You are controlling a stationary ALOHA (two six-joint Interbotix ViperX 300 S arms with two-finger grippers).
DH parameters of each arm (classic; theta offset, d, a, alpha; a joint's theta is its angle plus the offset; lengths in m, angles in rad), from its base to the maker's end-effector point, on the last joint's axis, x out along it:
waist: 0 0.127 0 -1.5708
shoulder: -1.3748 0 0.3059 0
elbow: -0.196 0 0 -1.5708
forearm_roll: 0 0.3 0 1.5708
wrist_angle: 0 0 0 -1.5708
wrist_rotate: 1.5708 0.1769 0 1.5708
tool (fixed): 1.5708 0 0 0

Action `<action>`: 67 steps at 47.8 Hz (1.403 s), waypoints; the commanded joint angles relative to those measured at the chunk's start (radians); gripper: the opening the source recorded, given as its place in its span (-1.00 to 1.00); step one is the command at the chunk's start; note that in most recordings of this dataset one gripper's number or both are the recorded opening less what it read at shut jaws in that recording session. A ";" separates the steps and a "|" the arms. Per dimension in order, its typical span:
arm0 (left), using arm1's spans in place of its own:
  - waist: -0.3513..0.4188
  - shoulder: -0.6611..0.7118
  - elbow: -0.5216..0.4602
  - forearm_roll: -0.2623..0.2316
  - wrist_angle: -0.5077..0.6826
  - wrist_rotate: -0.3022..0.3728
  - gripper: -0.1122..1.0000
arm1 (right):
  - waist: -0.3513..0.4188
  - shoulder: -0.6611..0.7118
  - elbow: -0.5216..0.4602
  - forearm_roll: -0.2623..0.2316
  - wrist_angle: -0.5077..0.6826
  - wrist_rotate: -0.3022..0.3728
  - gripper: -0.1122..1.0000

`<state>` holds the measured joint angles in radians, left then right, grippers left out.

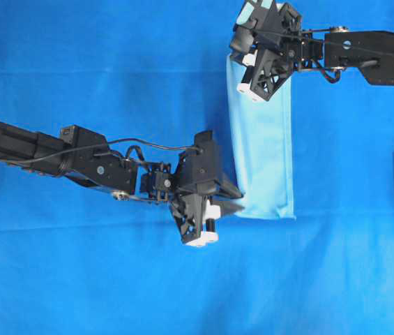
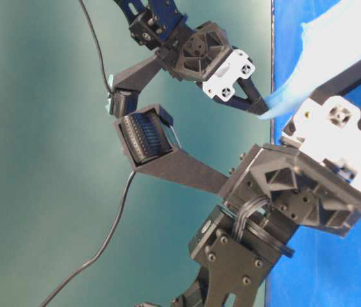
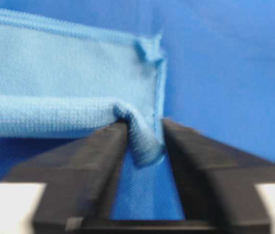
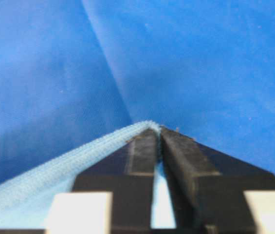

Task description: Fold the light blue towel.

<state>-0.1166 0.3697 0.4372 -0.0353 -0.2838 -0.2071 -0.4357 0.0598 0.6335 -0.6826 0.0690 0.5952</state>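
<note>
From overhead, the light blue towel lies folded into a long narrow strip on the royal-blue covering of the worktop, running from the upper middle down toward the centre. The left claw sits at the strip's lower left corner, and the right claw is over its upper end. In the table-level view one claw has its dark fingertips at a pale corner of the towel, with the other arm's wrist large in the foreground. The left wrist view shows the left claw with its fingers parted and a rolled corner of the towel pinched between them, held up off the table. The right wrist view shows the right claw with its tips nearly together at the towel's edge; I cannot tell whether it pinches the cloth.
</note>
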 commanded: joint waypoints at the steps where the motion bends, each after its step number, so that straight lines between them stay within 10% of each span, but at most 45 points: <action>1: -0.003 -0.015 -0.023 0.003 -0.009 0.000 -0.07 | 0.008 -0.014 -0.020 -0.017 -0.020 -0.002 -0.40; 11: -0.002 -0.028 -0.021 0.003 0.003 0.008 0.81 | 0.008 -0.052 -0.009 -0.043 -0.029 0.002 0.32; 31: 0.009 -0.336 0.143 0.008 0.278 0.031 0.68 | 0.008 -0.336 0.169 -0.043 -0.031 0.021 0.22; 55: 0.212 -0.673 0.511 0.009 0.008 0.146 0.66 | 0.011 -0.841 0.535 -0.002 -0.192 0.060 0.22; 67: 0.244 -0.747 0.592 0.008 -0.060 0.156 0.66 | 0.009 -0.871 0.620 0.021 -0.278 0.060 0.22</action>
<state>0.1197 -0.3590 1.0324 -0.0276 -0.3283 -0.0537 -0.4264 -0.8176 1.2625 -0.6673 -0.1948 0.6550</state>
